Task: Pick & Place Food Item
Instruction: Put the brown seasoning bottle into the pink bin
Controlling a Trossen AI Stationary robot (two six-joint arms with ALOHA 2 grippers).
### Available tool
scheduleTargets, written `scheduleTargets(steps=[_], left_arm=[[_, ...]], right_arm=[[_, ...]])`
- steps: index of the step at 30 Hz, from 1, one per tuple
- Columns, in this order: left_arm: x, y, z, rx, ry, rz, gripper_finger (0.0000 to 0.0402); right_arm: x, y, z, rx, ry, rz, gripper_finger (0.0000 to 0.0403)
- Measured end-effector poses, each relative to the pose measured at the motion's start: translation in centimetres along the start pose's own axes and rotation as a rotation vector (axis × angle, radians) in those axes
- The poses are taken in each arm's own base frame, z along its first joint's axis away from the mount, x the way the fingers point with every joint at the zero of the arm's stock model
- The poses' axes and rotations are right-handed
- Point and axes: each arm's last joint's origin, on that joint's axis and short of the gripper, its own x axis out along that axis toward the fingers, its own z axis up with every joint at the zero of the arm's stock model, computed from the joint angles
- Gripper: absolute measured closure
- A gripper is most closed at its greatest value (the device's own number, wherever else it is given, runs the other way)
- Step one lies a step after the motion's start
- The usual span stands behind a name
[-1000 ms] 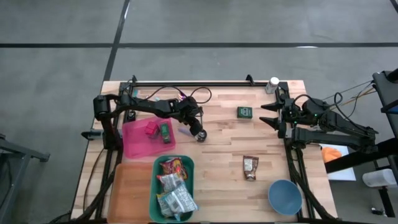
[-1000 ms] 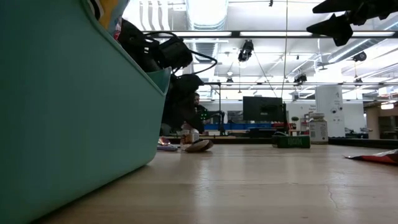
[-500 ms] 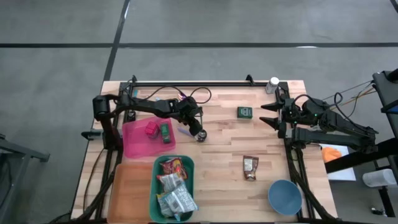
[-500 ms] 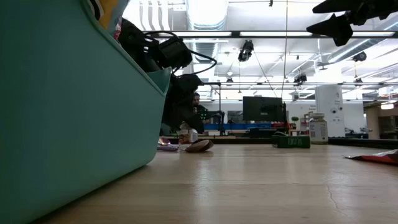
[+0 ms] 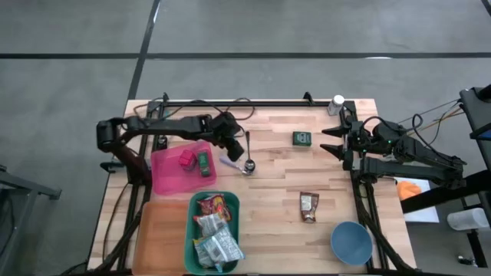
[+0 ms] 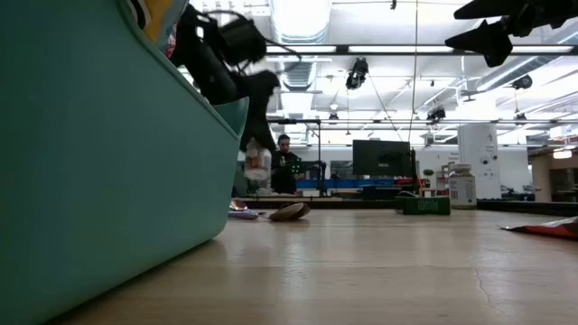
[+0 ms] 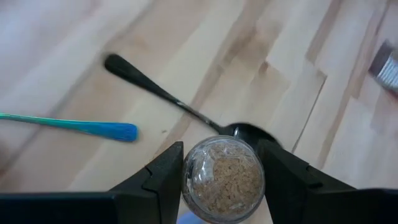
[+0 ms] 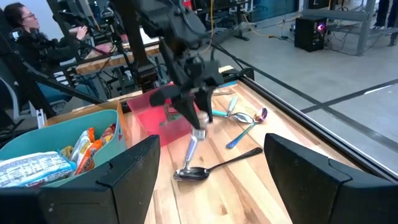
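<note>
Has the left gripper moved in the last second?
Yes. The left gripper, holding a small jar, has lifted off the table and pulled back toward the pink bin, away from the spoon.

The high view looks straight down; the low view sits at surface level beside the teal plastic bin [image 6: 99, 153]; both share the light wooden counter [image 5: 268, 184].

The wooden worktop [image 5: 268, 192] carries a pink tray [image 5: 170, 176], a teal bin [image 5: 192, 230], a green box [image 5: 301, 139], a snack packet [image 5: 308, 206], a blue bowl [image 5: 351, 242] and a dark spoon [image 5: 248, 153].
</note>
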Motion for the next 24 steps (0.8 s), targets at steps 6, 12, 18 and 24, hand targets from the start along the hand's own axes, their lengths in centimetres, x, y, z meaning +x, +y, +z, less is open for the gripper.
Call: scheduleTargets(steps=[6, 12, 18, 24], left_arm=[[-4.0, 0.0, -0.2, -0.118, -0.033, 0.074, 0.0229], [-8.7, -0.1, -1.9, -0.216, -0.028, 0.195, 0.0229], [-12.8, -0.6, -4.3, -0.317, -0.066, 0.333, 0.0229], [-15.3, -0.8, -7.0, -0.471, -0.027, 0.441, 0.0229]], right_arm=[[0.0, 0.0, 0.0, 0.000, 0.000, 0.001, 0.0117], [0.0, 0.0, 0.0, 0.000, 0.000, 0.000, 0.0117], [0.0, 0.0, 0.0, 0.000, 0.000, 0.000, 0.0117], [0.0, 0.0, 0.0, 0.000, 0.000, 0.000, 0.0117]])
